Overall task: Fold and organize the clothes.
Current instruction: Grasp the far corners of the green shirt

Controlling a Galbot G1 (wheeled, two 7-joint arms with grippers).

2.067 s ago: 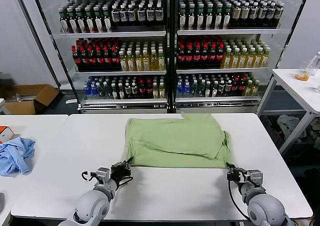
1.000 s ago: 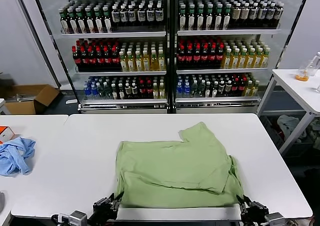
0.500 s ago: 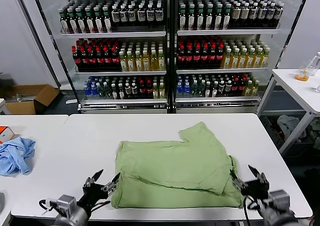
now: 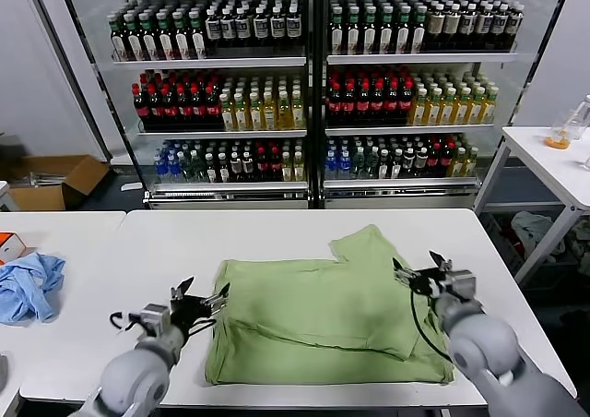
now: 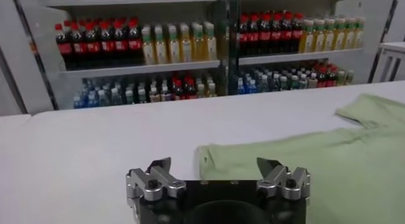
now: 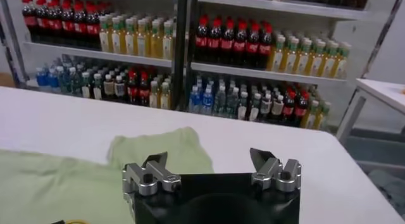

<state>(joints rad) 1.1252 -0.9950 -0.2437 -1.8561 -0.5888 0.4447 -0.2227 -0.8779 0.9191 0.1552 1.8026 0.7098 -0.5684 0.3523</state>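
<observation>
The sage-green polo shirt (image 4: 323, 315) lies flat and partly folded on the white table (image 4: 184, 242), one sleeve sticking out at its far right corner. My left gripper (image 4: 201, 299) is open and empty, just off the shirt's left edge. My right gripper (image 4: 422, 271) is open and empty, raised beside the shirt's right edge near the sleeve. In the left wrist view my left gripper (image 5: 215, 165) faces the shirt (image 5: 329, 149). In the right wrist view my right gripper (image 6: 207, 159) faces the sleeve (image 6: 158, 152).
A light blue cloth (image 4: 29, 285) and an orange item (image 4: 9, 244) lie at the far left on the neighbouring table. A glass-fronted drinks fridge (image 4: 313, 85) stands behind. Another white table (image 4: 553, 163) is at the right, and a cardboard box (image 4: 55, 179) sits on the floor at the left.
The shirt was dragged toward the front edge. Both grippers then let go of its front corners, opened, and rose up and forward along its left and right edges.
</observation>
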